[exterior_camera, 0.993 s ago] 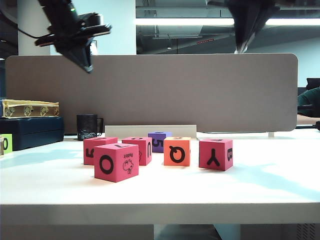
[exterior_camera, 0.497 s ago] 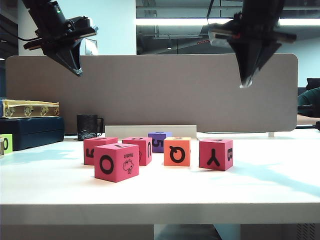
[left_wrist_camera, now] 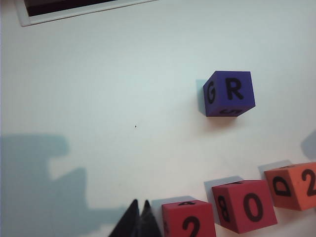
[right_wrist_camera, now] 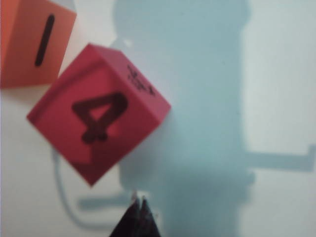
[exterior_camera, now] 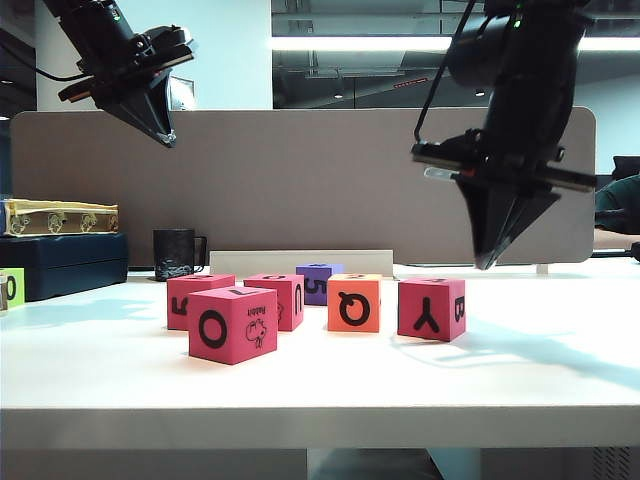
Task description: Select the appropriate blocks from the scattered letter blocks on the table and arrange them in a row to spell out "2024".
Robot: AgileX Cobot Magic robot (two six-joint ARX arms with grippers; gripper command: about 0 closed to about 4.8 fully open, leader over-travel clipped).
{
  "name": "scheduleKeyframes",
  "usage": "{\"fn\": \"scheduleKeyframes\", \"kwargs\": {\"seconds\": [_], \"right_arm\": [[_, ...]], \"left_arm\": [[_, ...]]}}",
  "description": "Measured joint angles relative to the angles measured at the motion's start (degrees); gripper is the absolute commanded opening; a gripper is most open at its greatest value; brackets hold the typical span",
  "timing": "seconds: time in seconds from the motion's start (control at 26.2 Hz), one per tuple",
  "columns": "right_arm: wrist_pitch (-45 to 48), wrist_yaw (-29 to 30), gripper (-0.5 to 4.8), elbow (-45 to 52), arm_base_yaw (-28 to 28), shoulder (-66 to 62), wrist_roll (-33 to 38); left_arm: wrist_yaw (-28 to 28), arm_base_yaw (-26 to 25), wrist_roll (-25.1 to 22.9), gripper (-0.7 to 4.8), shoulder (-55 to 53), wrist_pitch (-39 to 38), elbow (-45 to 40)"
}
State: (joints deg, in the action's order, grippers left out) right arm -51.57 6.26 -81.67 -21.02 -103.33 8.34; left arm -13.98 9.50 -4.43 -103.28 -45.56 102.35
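My right wrist cam shows stuff the exterior cam can't: the pinkish-red Y/B cube has a 4 on top, sitting just off my right gripper tips, with the orange cube showing a dash beyond it. The left wrist cam catches tops reading 2, 0 and 2 on the orange one, plus the purple cube marked G and R, farther out. From the exterior cam, my right gripper hangs pinched together and empty above the Y/B cube. My left gripper is high, well clear of the table, fingers together, I think holding nothing.
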Motion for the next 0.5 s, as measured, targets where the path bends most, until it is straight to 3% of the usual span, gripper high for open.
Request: {"fn": "scheduleKeyframes", "kwargs": {"seconds": [0.27,0.5], "right_arm": [[2.89,1.07,-0.02,0.17,-0.02,-4.85,0.22],[4.7,1.4,-0.02,0.22,-0.02,-6.64,0.24]], "left_arm": [[-0.17,0.0,-0.02,-0.06,1.31,0.79,0.0],[-5.27,0.02,-0.02,-0.06,3.19,0.79,0.0]]}}
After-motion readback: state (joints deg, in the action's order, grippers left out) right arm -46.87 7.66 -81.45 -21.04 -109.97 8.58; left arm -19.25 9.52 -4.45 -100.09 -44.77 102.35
